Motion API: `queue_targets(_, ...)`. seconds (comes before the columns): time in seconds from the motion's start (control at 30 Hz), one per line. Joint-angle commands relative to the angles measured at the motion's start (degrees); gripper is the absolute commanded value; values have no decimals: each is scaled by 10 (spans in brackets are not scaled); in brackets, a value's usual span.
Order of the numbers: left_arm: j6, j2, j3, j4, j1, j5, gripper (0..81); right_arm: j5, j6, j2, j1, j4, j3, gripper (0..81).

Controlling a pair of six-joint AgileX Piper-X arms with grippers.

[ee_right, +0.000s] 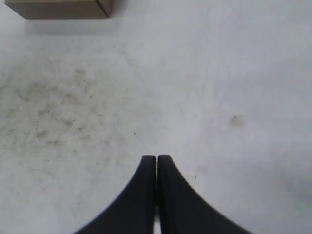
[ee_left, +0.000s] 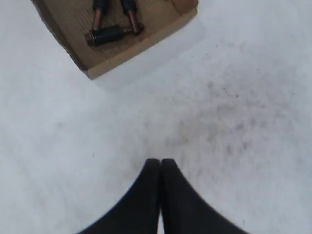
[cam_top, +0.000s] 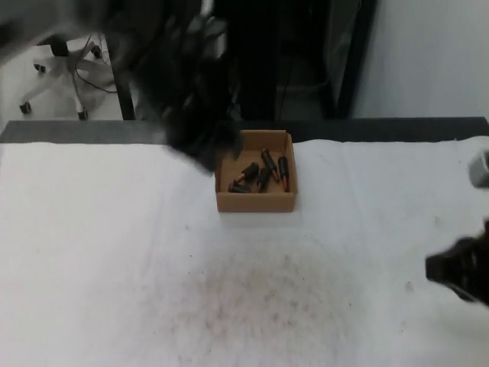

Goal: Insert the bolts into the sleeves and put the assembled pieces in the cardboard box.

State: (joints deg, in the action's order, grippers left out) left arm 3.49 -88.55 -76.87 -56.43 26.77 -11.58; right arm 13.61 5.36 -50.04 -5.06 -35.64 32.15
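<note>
Several assembled pieces (cam_top: 263, 172) are lying inside the cardboard box (cam_top: 255, 202) at the far middle of the white cloth (cam_top: 114, 267), while the left gripper (ee_left: 160, 163) and the right gripper (ee_right: 156, 160) are hanging over the cloth, both closed tight and holding nothing, so the task is looking practically finished.

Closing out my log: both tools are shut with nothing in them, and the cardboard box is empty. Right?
Not quite. The cardboard box is not empty: the high view shows several assembled pieces lying in it. The left tool and the right tool are indeed shut with nothing in them.
</note>
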Motion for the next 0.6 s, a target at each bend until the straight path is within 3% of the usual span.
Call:
queue_targets(0.0,-54,125,150,91,1,10,3,43,2,53,17,3,-32,8)
queue_targets(0.27,-155,512,528,303,1,102,3,48,-23,226,17,4,-54,8)
queue_targets(0.57,-150,782,736,446,1,137,3,48,-24,317,16,3,-121,8)
